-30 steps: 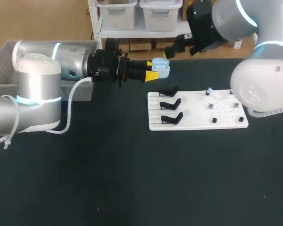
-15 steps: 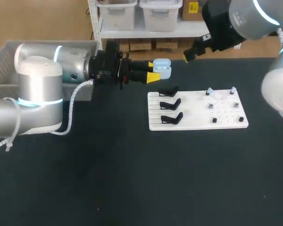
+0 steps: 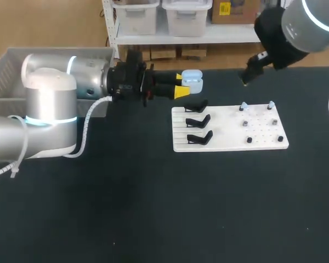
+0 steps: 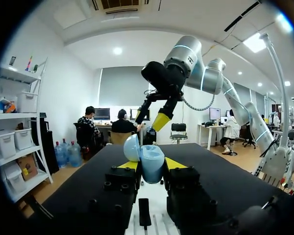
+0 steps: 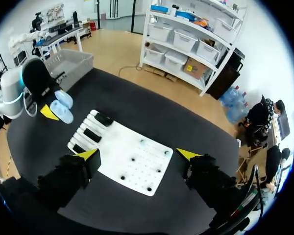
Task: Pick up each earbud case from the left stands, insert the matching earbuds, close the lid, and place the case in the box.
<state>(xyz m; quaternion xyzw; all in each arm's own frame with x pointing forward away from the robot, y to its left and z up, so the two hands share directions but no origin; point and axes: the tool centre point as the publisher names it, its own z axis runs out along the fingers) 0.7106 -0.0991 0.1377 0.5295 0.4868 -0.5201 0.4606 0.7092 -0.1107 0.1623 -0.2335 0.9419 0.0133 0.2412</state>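
A light-blue earbud case (image 3: 192, 80) with its lid raised is held above the table behind the white board (image 3: 230, 143); my left gripper (image 3: 179, 85) is shut on it. In the left wrist view the case (image 4: 152, 165) sits between the yellow tips, its lid (image 4: 132, 147) tipped back. Three black stands (image 3: 197, 120) on the board's left side are bare. Two pale earbuds (image 3: 242, 105) (image 3: 270, 103) stand on pegs at the board's far edge. My right gripper (image 3: 247, 75) hangs open and high behind the board, looking down on the board (image 5: 137, 174) with nothing between its fingers (image 5: 88, 154).
A grey box (image 3: 5, 71) stands at the table's far left, behind my left arm. Several dark pegs (image 3: 249, 140) dot the board's right half. Black tabletop stretches in front of the board.
My right arm has swung right and away from the case, uncovering the board's far-right corner. My left gripper has edged slightly right with the case.
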